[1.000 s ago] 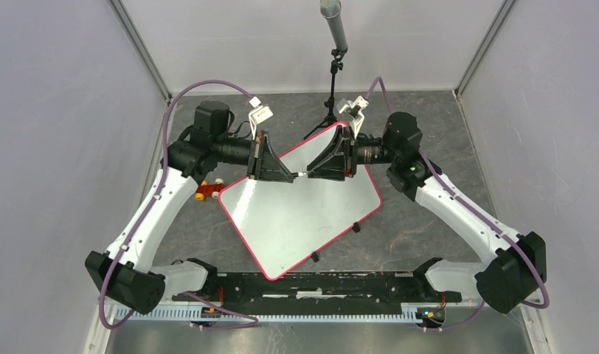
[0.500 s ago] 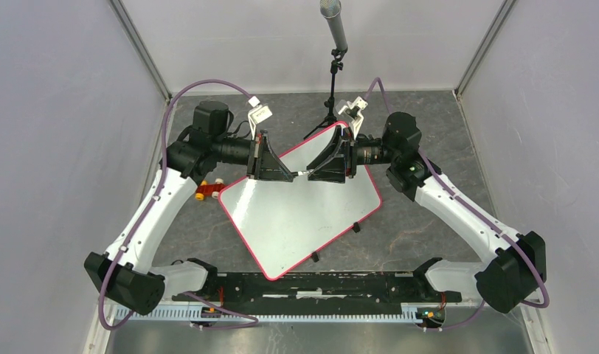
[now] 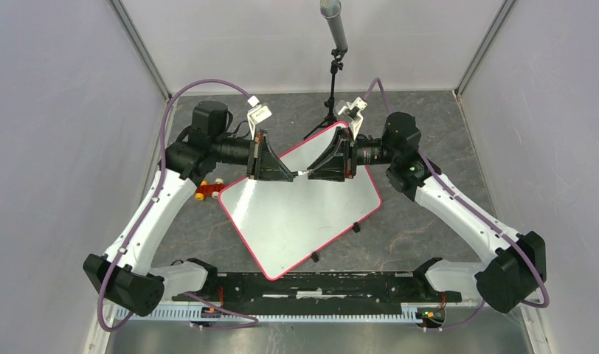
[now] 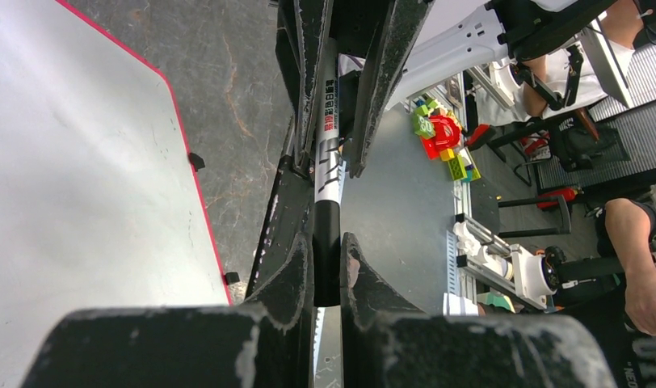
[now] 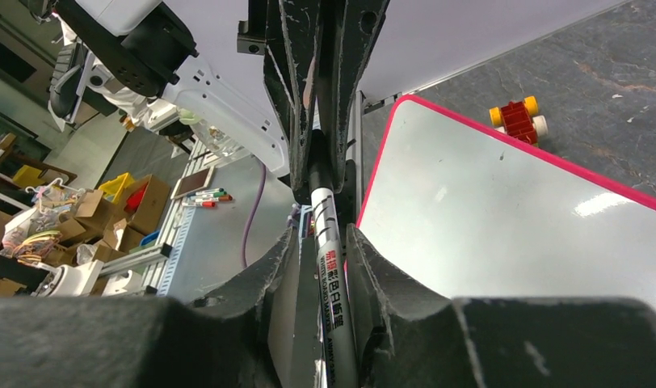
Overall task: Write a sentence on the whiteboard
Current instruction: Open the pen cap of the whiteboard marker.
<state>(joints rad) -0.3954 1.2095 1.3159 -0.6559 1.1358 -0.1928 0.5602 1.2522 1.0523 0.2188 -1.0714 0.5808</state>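
**The left gripper holds one marker above the whiteboard, and the right gripper is closing around it**

The left gripper (image 3: 289,176) and the right gripper (image 3: 313,175) point at each other, tip to tip, with only a short gap between them. One marker (image 3: 302,174) bridges this gap, lying level along the line of the two grippers.

In the left wrist view, the left gripper (image 4: 326,246) is nearly closed. Its fingers (image 4: 288,275) press from both sides on the black end of the marker (image 4: 328,162). The white barrel with printed letters goes forward from there into the right gripper (image 4: 341,89), which is opposite.

In the right wrist view, the right gripper (image 5: 321,242) is also almost closed, and its fingers (image 5: 365,267) are closing around the white printed barrel of the marker (image 5: 331,267). The black end continues into the left gripper (image 5: 321,89) in front of it.

The whiteboard (image 3: 304,214) lies flat on the table (image 3: 429,236), below both grippers. It is turned at an angle, and its far corner is under the right gripper. In the left wrist view the whiteboard (image 4: 82,162) fills the area to the left of the fingers. In the right wrist view the whiteboard (image 5: 510,210) is to the right of the fingers, with its pink-red rim clear.

A small red and yellow toy car (image 3: 208,189) stands on the table behind the left gripper, just beside the board's left edge. From the right gripper the toy car (image 5: 519,117) shows beyond the board's rim.
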